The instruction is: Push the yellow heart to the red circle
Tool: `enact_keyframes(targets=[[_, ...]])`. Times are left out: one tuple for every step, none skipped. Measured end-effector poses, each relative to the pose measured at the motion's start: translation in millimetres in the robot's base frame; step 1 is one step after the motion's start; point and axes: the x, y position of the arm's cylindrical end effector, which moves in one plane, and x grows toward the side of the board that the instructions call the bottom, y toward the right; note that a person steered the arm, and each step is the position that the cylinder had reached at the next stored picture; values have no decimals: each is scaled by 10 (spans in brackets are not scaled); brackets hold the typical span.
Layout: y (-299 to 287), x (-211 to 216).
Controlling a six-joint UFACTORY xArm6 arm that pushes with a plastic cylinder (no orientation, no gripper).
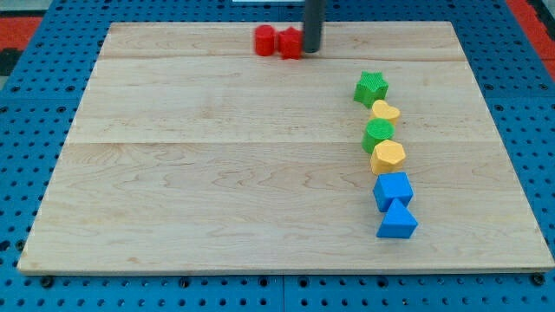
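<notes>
We've got no gripper on this arm, just the dark rod, so there's nothing to spread or pinch. Our tip [311, 49] sits near the view's top, approx. centre, down on the wooden board [217, 173].

Two red blocks lie right at the tip. The one nearest, red block [290, 43], looks to be touching the tip's left side; its shape is partly hidden by the rod, so we can't tell what it is. Just left of it, touching or nearly so, is the red circle [264, 40], which reads as a short cylinder, tho the view is poor at that distance.

The yellow heart [386, 111] is well apart from the tip, down on the view's right. It sits in a rough column of six blocks, top to bottom:
- green star [371, 87] at the top, touching the heart's upper left.
- yellow heart next.
- second green block [379, 135], just below the heart; shape unclear.
- yellow hexagon [388, 157], touching the green one above.
- blue cube [393, 190] below that.
- blue triangle [397, 220] at the bottom, against the cube.

The heart is well apart from the red circle, w/ bare board between. Around the board is a blue pegboard table [35, 95].
</notes>
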Motion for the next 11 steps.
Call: enact_keyframes(targets=[[149,139],[1081,351],[2092,1039],[1587,1495],[884,1405],[995,1549],[386,1677],[-322,1456],[-691,1138],[-459,1347],[-300,1646]])
